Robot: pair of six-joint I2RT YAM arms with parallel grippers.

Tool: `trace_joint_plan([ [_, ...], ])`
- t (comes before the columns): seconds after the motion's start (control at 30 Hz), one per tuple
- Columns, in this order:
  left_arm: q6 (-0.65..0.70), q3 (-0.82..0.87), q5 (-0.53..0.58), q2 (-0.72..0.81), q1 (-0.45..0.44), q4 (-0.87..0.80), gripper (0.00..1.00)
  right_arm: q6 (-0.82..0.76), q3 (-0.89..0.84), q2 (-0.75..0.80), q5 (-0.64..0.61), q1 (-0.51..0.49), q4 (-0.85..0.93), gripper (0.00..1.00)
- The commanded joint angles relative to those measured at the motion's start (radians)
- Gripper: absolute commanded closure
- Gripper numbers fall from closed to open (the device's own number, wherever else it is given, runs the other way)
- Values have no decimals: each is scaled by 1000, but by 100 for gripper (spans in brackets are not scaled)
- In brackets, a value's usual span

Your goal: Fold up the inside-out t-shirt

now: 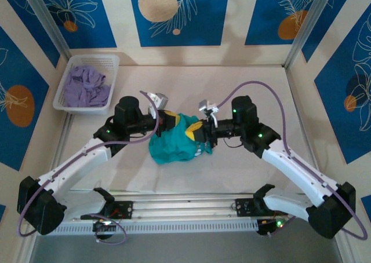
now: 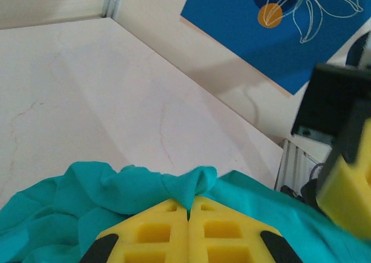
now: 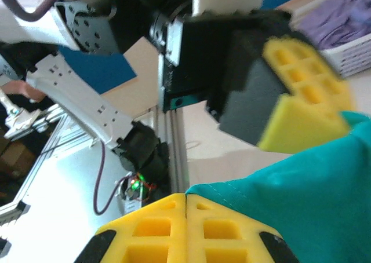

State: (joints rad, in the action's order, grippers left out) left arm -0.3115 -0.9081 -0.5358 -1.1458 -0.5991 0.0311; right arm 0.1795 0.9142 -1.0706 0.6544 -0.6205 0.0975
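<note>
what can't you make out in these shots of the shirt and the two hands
Top view: t-shirt is bunched between left hand and right hand, so tag, collar and sleeves are hidden.
Left wrist view: left hand is cut off by the bottom edge; cloth between its pads is hidden.
Right wrist view: right hand is cut off likewise; purple garment is blurred and cropped.

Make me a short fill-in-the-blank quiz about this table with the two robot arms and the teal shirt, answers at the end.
1. The left gripper is ____ on the teal t-shirt.
2. The white basket stands at the far ____ corner of the table.
3. The clothes in the basket are ____ in colour.

Missing words: shut; left; purple.
</note>
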Motion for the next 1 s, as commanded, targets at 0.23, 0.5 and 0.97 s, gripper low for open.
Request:
trace_joint_plan([
  [0.23, -25, 64, 101, 85, 34, 162, 100, -149, 126, -71, -55, -113, 141, 75],
  [0.5, -23, 160, 81, 173, 53, 322, 100, -114, 25, 94, -138, 24, 111, 63],
  [0.97, -73, 185, 52, 173, 58, 410, 100, 61, -69, -114, -118, 108, 21, 54],
])
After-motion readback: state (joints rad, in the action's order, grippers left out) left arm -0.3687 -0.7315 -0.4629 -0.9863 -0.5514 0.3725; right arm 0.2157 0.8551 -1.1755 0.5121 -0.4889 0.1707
